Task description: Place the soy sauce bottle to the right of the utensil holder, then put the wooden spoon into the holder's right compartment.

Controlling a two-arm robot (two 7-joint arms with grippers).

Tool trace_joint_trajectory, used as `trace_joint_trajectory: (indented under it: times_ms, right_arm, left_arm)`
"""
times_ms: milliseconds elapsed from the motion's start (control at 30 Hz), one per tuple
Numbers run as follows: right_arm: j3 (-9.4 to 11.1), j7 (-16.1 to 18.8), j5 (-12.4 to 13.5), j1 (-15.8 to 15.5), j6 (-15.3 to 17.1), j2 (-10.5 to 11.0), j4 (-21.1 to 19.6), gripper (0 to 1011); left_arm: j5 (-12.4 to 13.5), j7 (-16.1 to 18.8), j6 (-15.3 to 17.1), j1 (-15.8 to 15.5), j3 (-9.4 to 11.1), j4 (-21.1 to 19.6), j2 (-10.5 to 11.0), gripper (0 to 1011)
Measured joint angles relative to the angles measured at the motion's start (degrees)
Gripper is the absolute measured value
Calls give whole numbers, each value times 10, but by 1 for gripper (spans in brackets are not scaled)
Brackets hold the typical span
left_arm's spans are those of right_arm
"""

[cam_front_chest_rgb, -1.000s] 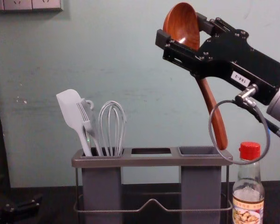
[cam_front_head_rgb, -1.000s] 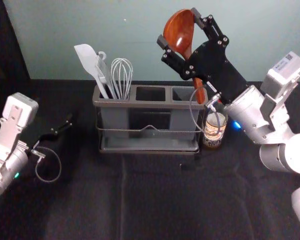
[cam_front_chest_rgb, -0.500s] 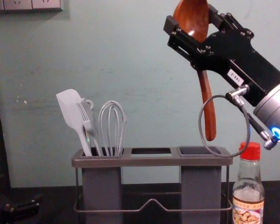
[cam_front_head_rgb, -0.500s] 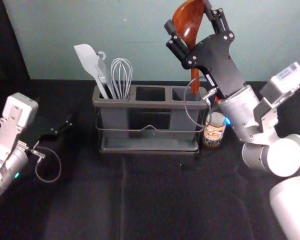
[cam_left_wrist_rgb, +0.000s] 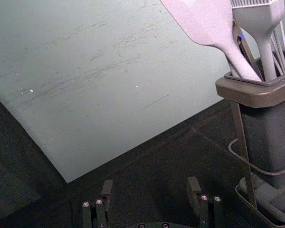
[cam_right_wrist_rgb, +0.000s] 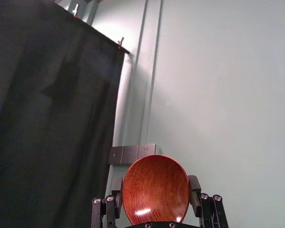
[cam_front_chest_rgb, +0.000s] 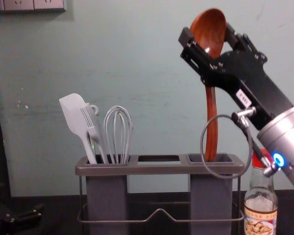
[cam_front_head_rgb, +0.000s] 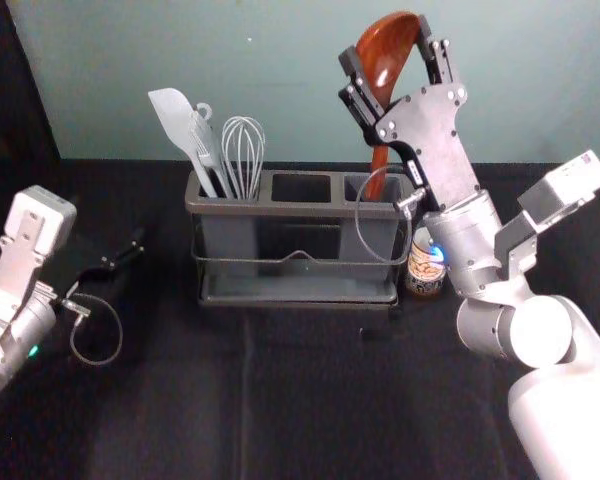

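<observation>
Pinching the glossy red-brown wooden spoon (cam_front_head_rgb: 383, 75), the right pincer (cam_front_head_rgb: 386, 44) is above the utensil holder's (cam_front_head_rgb: 300, 209) right compartment (cam_front_head_rgb: 354, 187); right of the holder stands the bottle (cam_front_chest_rgb: 260, 201), left the spread left pincer (cam_front_head_rgb: 125, 256).

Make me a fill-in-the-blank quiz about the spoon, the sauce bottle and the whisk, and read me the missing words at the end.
The ____ gripper holds the wooden spoon. The spoon's handle points ____. The soy sauce bottle has a ____ cap. The whisk stands in the ____ compartment of the utensil holder.

Missing words: right; down; red; left.
</observation>
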Motion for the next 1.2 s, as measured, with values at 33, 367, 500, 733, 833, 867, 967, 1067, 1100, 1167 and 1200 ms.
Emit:
trace_joint_trajectory:
  times_ms: [33, 367, 500, 733, 833, 867, 967, 1067, 1100, 1167, 1200]
  right_arm:
    - [0, 4, 5, 1, -1, -1, 4, 837]
    - [7, 32, 30, 4, -1, -8, 42, 838]
    - [11, 39, 30, 2, -1, -11, 49, 837]
    - [17, 46, 27, 0, -3, -14, 61, 838]
    - [21, 50, 24, -1, -3, -15, 69, 838]
    - [22, 52, 23, -1, -3, -16, 73, 838]
    - [24, 53, 22, -1, -5, -17, 78, 838]
    - [25, 56, 20, -1, -6, -18, 82, 838]
    - [26, 56, 20, -1, -7, -18, 83, 837]
    - [27, 57, 19, -2, -7, -19, 86, 838]
    - [27, 57, 19, -2, -8, -19, 86, 838]
  left_arm:
    - [0, 0, 0, 0, 0, 0, 0, 1000]
    - [0, 0, 0, 0, 0, 0, 0, 1000]
    - [0, 0, 0, 0, 0, 0, 0, 1000]
    - [0, 0, 0, 0, 0, 0, 0, 1000]
    - [0, 0, 0, 0, 0, 0, 0, 1000]
    - [0, 0, 0, 0, 0, 0, 0, 1000]
    - [0, 0, 0, 0, 0, 0, 0, 1000]
    - [0, 0, 0, 0, 0, 0, 0, 1000]
    - [0, 0, 0, 0, 0, 0, 0, 1000]
    - [0, 0, 0, 0, 0, 0, 0, 1000]
    - [0, 0, 0, 0, 0, 0, 0, 1000]
